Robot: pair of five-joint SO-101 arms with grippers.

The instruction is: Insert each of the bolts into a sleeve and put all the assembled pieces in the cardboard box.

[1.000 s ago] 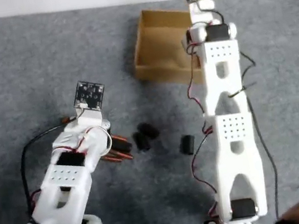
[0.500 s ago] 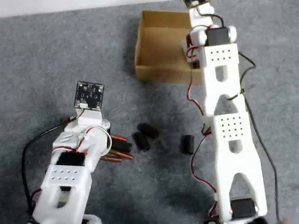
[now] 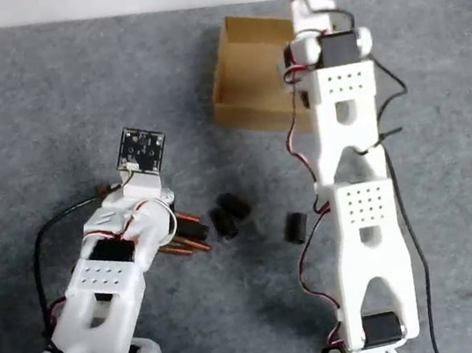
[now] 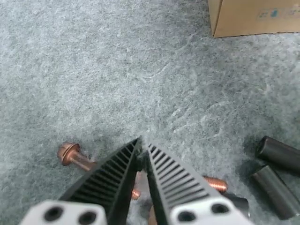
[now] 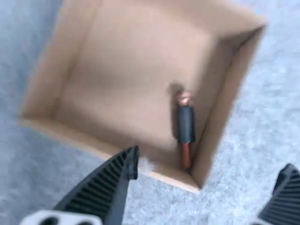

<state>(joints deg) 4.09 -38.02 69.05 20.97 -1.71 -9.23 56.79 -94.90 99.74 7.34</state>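
The right end effector [image 5: 211, 161] hangs above the cardboard box [image 5: 225, 117], its jaws spread wide and holding nothing. One assembled piece [image 5: 185, 124], a copper bolt through a black sleeve, lies on the box floor close along one side wall. I judge this placing as done, so the good move is to lift this arm straight up, jaws kept apart, so that no finger catches the box wall or drags the piece.

The left end effector [image 4: 142, 143] is well apart from the box, low over the grey carpet [image 3: 47, 98], with its jaws closed tip to tip. They pinch nothing. A bolt [image 4: 71, 154] and a second bolt [image 4: 214, 183] lie just beside it. Two sleeves [image 4: 280, 152] and a third sleeve [image 3: 293, 227] lie nearer to the box than the bolts. For the next bolt, it should probably open first and take the shank across, not the head.
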